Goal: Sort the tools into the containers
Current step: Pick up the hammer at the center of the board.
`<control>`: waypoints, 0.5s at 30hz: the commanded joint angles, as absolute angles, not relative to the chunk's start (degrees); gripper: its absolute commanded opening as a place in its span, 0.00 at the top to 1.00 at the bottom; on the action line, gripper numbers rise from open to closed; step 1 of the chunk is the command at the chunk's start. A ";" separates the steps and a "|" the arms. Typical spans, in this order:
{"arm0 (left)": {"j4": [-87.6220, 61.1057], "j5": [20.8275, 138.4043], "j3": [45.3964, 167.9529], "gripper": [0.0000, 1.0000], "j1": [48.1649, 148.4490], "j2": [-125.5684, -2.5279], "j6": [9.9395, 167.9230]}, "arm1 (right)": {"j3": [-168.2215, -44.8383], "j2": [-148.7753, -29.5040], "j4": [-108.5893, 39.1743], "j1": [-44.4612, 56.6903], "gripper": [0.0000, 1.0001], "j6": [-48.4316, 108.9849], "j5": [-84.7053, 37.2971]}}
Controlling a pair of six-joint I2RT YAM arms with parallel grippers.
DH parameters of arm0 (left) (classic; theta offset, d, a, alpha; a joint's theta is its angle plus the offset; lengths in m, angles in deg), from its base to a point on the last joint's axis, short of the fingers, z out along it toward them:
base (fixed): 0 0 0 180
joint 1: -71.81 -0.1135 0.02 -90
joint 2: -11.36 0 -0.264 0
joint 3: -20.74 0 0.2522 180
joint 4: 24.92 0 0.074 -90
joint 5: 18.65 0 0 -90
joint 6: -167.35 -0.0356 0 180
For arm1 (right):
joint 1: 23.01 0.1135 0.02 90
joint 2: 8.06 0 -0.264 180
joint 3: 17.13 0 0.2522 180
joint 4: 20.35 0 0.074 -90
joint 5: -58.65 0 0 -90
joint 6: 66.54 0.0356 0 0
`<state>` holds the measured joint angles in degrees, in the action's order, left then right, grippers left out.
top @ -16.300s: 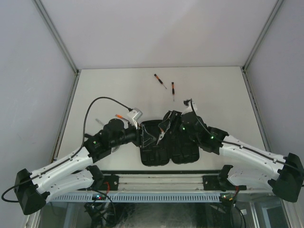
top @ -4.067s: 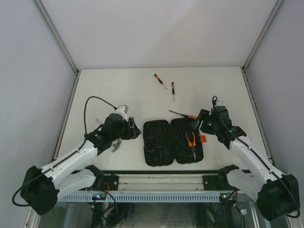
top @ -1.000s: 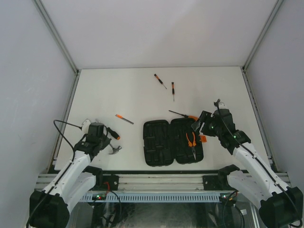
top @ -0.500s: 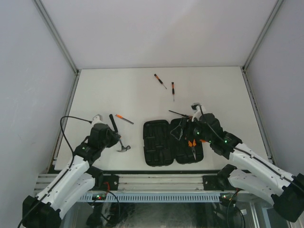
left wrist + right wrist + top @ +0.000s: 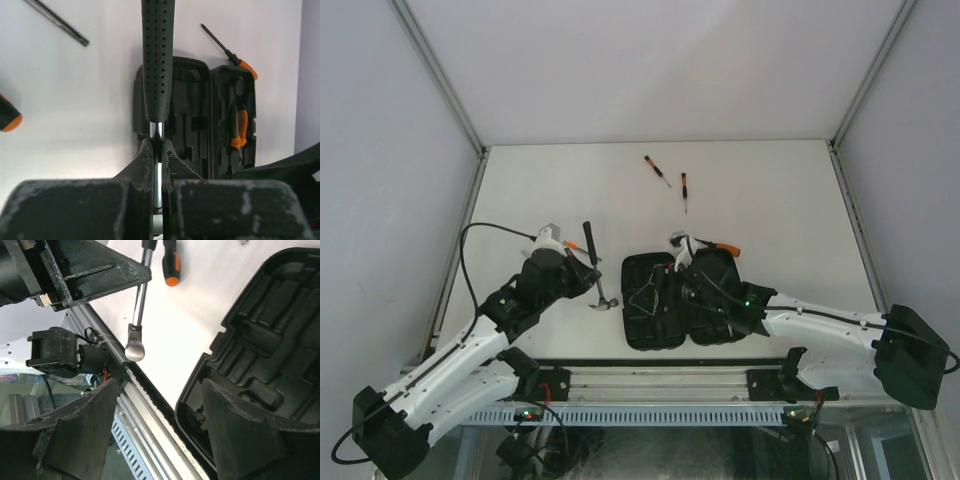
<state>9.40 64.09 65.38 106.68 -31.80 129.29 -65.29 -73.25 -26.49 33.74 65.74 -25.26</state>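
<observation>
Black and ribbed, the tool case (image 5: 645, 325) lies open on the white table (image 5: 770, 200), close to my two arms. From above I see my left gripper (image 5: 582, 278) holding the hammer (image 5: 590, 248) just left of the case, but I cannot see the grip well there. My left wrist camera shows it: the two fingers (image 5: 145, 160) are pinched tight on the shiny metal neck. The black dotted handle sticks out ahead of them. That camera also shows the pliers (image 5: 239, 127) with orange handles lying in the right half of the case. I cannot make them out from above. It shows a screwdriver (image 5: 242, 65) just by the case's far edge too. My right gripper (image 5: 665, 285) hangs over the left half of the case. Its own camera shows its fingers (image 5: 75, 440) spread wide with nothing between them. It also shows the hammer's metal head (image 5: 135, 347) beside the case's rim. Only the top view shows two small screwdrivers (image 5: 657, 170) far back on the table.
</observation>
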 commanded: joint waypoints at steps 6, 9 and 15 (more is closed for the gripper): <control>3.00 62.95 71.84 1.00 112.39 -34.48 132.45 | -67.41 -79.52 -15.50 37.67 0.33 69.24 -26.16; 3.00 61.93 72.66 1.00 113.92 -35.15 132.50 | -68.95 -81.42 -16.19 38.13 0.33 69.56 -26.25; 2.54 61.39 73.13 1.00 115.25 -35.44 132.80 | -70.76 -85.68 -15.35 38.52 0.36 70.44 -24.90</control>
